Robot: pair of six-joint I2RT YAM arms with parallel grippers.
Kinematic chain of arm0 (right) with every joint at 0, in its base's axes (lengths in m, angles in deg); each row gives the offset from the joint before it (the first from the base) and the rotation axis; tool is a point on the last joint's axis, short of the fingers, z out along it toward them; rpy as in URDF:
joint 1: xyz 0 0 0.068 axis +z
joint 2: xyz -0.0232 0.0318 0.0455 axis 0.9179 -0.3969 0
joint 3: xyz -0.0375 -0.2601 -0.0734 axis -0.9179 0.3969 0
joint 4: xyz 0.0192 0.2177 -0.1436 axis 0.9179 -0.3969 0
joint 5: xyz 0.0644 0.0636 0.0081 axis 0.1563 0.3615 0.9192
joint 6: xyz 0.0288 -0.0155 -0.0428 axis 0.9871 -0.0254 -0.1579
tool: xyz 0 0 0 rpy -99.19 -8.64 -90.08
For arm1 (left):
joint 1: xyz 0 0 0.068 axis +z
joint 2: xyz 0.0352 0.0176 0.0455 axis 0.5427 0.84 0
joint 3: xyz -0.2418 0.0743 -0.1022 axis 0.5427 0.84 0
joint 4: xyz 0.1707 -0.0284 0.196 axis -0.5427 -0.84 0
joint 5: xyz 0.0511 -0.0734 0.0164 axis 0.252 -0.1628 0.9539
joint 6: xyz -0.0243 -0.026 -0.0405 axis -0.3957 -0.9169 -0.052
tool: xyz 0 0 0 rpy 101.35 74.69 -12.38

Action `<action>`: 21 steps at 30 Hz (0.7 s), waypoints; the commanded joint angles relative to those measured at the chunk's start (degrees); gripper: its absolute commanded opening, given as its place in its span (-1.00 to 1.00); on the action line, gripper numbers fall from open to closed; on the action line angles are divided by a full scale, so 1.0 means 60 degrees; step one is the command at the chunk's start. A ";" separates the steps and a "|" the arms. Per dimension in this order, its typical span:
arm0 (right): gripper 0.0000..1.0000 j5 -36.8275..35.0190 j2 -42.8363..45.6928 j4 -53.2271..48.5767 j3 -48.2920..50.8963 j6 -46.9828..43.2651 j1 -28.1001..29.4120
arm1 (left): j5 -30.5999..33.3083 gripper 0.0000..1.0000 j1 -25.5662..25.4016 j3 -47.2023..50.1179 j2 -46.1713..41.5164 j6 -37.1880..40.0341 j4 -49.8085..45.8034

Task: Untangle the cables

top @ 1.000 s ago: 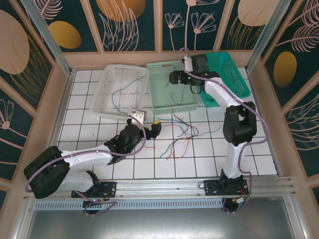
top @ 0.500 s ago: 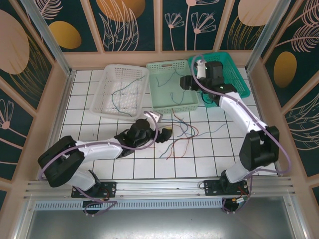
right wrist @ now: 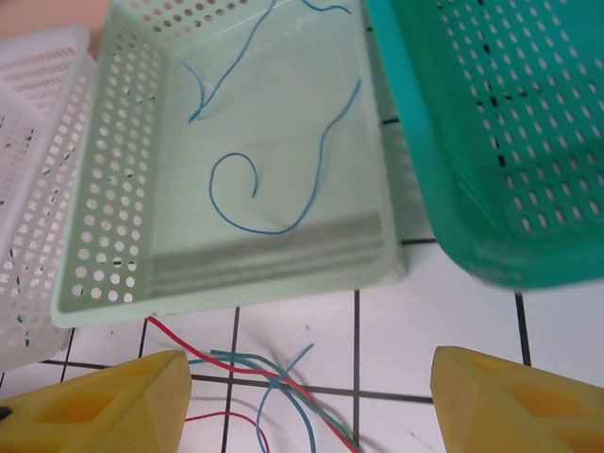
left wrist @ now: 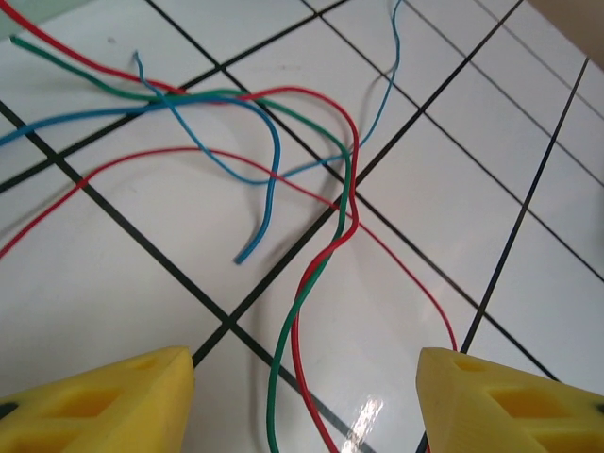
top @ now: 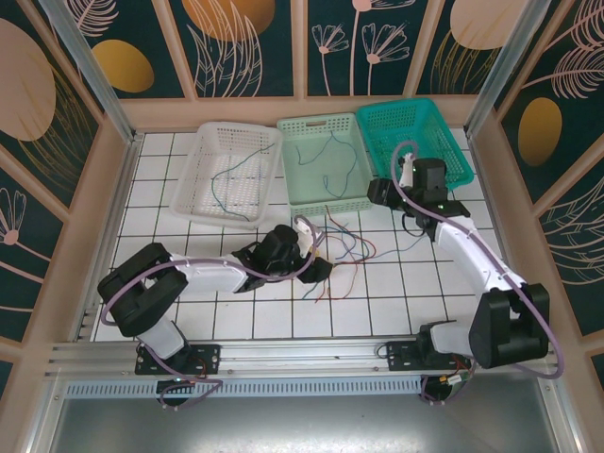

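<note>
The left gripper (top: 318,267) sits low over the white tiled table (top: 151,189), its yellow fingers (left wrist: 104,396) spread wide with nothing gripped. Between the jaws, a thin red wire (left wrist: 296,326) and a thin green wire (left wrist: 273,387) run side by side and cross each other just ahead. Further ahead, a thin blue wire (left wrist: 276,160) loops across them, its cut end lying towards the left finger. These belong to the loose tangle of cables (top: 342,253) lying on the tiles between the two grippers. The right gripper (top: 379,193) is also wide open and empty, its yellow fingers (right wrist: 94,406) apart above the tiles. Straight ahead of its jaws stands a pale green perforated plastic basket (right wrist: 104,189) with a curled blue wire (right wrist: 311,198) on its floor. A teal perforated basket (right wrist: 491,142) lies ahead on the right finger's side, and a white perforated basket (top: 241,125), holding one thin wire, is beyond the left finger. Red, green and blue ends of the tangle (right wrist: 274,382) lie on the tiles between the jaws.
</note>
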 commanded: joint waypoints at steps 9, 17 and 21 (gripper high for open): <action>0.41 0.0318 0.1415 -0.1461 0.1774 0.2211 -0.1420 | 0.1000 0.39 -0.0028 -0.1062 0.0497 0.0412 -0.0655; 0.41 0.2095 0.1449 -0.1753 0.2623 0.3569 -0.1523 | 0.1863 0.53 -0.0019 -0.1215 0.0475 0.0787 -0.0658; 0.41 0.2577 0.1173 -0.1624 0.3063 0.4062 -0.1523 | 0.2179 0.78 -0.0020 -0.0838 0.0176 0.0791 -0.0115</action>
